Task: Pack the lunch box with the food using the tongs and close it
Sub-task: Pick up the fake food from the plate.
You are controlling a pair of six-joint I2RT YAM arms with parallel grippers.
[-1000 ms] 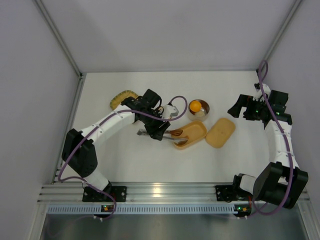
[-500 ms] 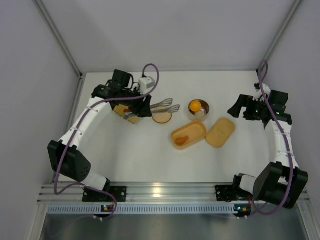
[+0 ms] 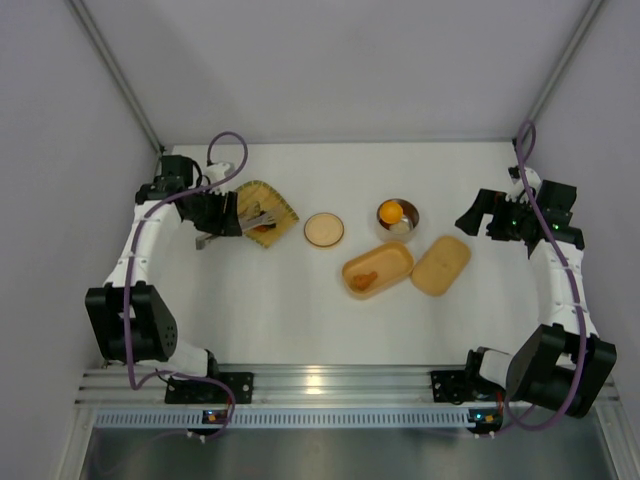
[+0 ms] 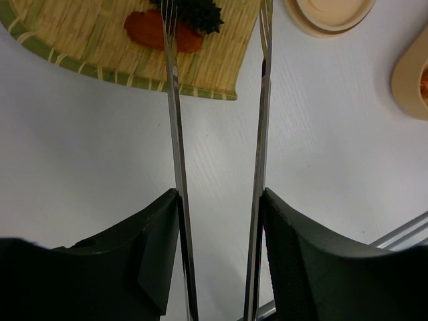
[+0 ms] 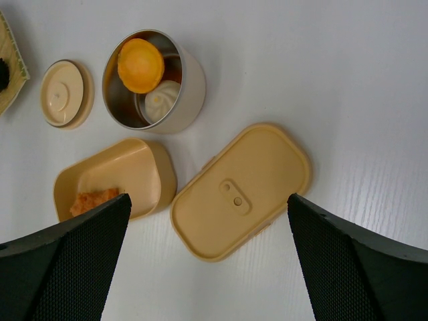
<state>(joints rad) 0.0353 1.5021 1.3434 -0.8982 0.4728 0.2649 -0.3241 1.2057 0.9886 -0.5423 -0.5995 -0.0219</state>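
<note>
At the far-left corner of the bench, the left claw (image 4: 219,221) is clamped on the tongs (image 4: 175,167), one finger against the outside of each arm. The arms sit partly squeezed with a gap between them, which suits closing them on a piece by pinching. Their tips reach over the woven tray (image 4: 80,47), one tip lying across an orange-red piece (image 4: 150,35) that touches a dark, crumbly piece (image 4: 197,12). I judge this to be the pick-up of the next morsel.

Right of the tray lies a round tan lid (image 3: 323,229), off its steel bowl (image 3: 398,217), so the bowl's orange-yellow round (image 5: 140,65) and pale dumpling (image 5: 162,101) are open to reach.

The lunch box (image 3: 377,270) sits near the middle of the bench, a little toward the near edge. It is a tan-orange oblong with rounded corners, smooth and shallow, with one orange piece (image 5: 93,199) at one end and the rest bare. Its lid (image 3: 441,265) lies flat just beside it on the right, corner to corner, leaving the box open for loading.

Near the right edge, the right claw (image 3: 480,214) hangs spread wide and holds nothing, probably waiting for the lid.
</note>
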